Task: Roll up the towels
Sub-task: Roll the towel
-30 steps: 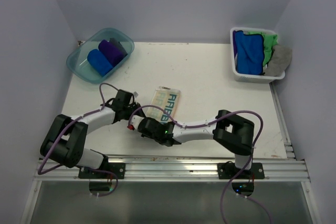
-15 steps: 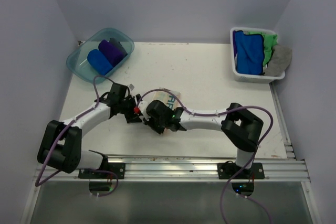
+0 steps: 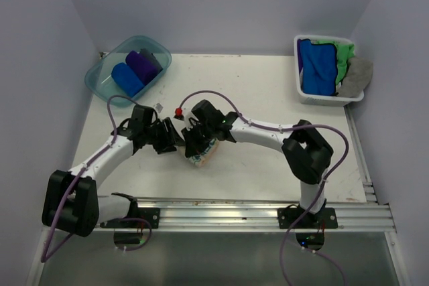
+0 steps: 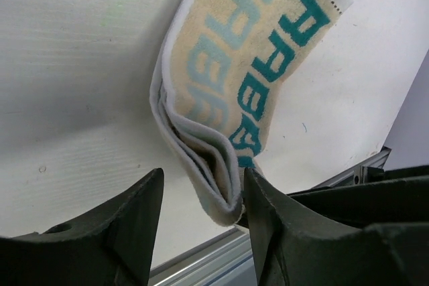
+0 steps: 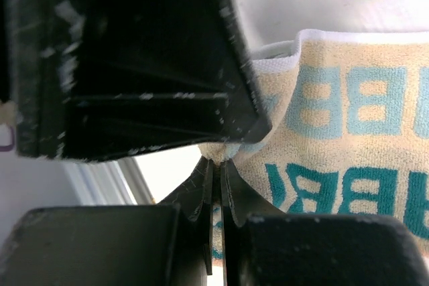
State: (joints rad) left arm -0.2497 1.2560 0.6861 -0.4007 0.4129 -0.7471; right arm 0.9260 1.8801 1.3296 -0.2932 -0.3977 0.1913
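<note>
Pinches an edge of the cream towel (image 5: 348,132) in the clenched right tool (image 5: 216,165); straddles the towel's folded end with the released left tool (image 4: 202,179), fingers (image 4: 134,232) apart, contact there hard to judge; places the towel near the middle of the surface (image 3: 268,92), mostly hidden under both tools from above; cuts off its teal lettering (image 4: 281,45) at the frame edge; fills half the right wrist view with a dark, blurred bulk (image 5: 134,51).

Top camera looks down from behind over the whole table (image 3: 268,98). Both wrist cameras crowd in close, sharing the cream towel (image 4: 234,78).
</note>
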